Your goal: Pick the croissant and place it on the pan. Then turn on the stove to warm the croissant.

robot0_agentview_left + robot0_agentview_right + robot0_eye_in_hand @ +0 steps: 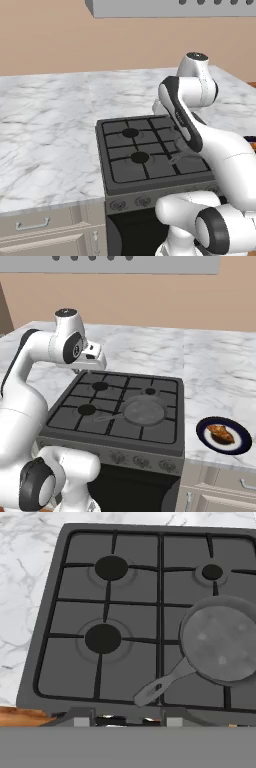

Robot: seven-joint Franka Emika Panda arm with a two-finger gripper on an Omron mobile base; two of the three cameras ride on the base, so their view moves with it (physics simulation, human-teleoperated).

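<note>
The small orange-brown croissant [220, 433] on its dark-rimmed plate [204, 438] near the worktop's front edge is well apart from the gripper [95, 363], whose fingers I cannot tell open or closed, so a long reach over the shallow round dark-grey pan [144, 409] may knock it.

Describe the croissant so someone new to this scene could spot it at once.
Start at the stove, then move to the marble counter on its right. There a dark-rimmed plate holds the croissant, a small orange-brown lump, unlike the empty grey pan on the stove.

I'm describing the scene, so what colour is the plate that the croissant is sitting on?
The plate has a dark blue rim and white centre, clearest in the right base view.
</note>
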